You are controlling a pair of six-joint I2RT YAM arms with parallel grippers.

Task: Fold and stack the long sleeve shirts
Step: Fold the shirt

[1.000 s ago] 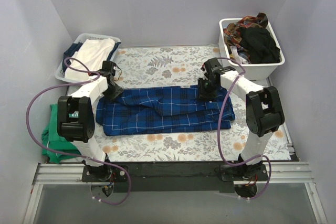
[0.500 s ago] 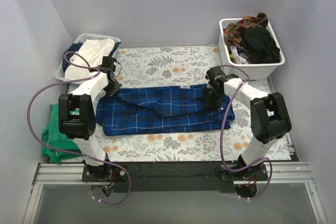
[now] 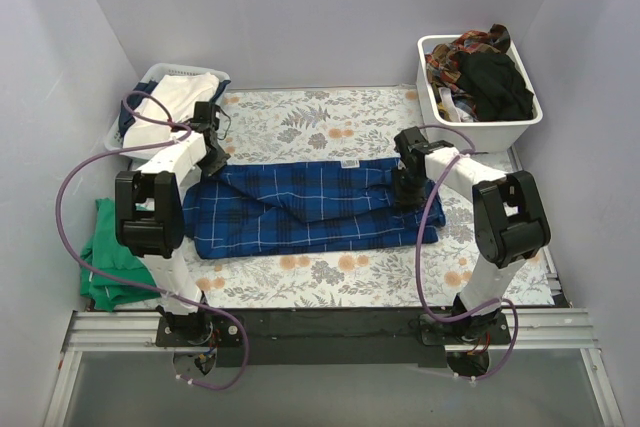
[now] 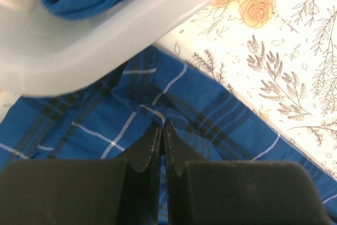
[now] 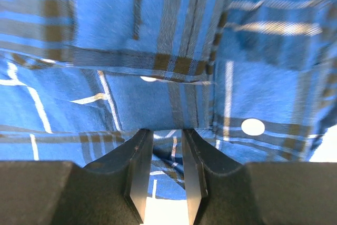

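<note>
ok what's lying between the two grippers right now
The blue plaid shirt spans the whole stretch from left gripper to right gripper, as the top view shows.

A dark blue plaid shirt (image 3: 310, 212) with thin white grid lines lies stretched crosswise over the middle of the bench (image 3: 330, 272). It is folded lengthwise into a long band of several layers. Its near edge runs fairly straight, and a diagonal fold crosses the upper layer left of centre. A small white label shows at the far edge. The far left corner is pinched in the closed jaws of the left gripper (image 4: 160, 125), the cloth puckered into a small ridge there. The far right part sits between the jaws of the right gripper (image 5: 167, 133), where white buttons (image 5: 253, 126) and the front placket show.
</note>
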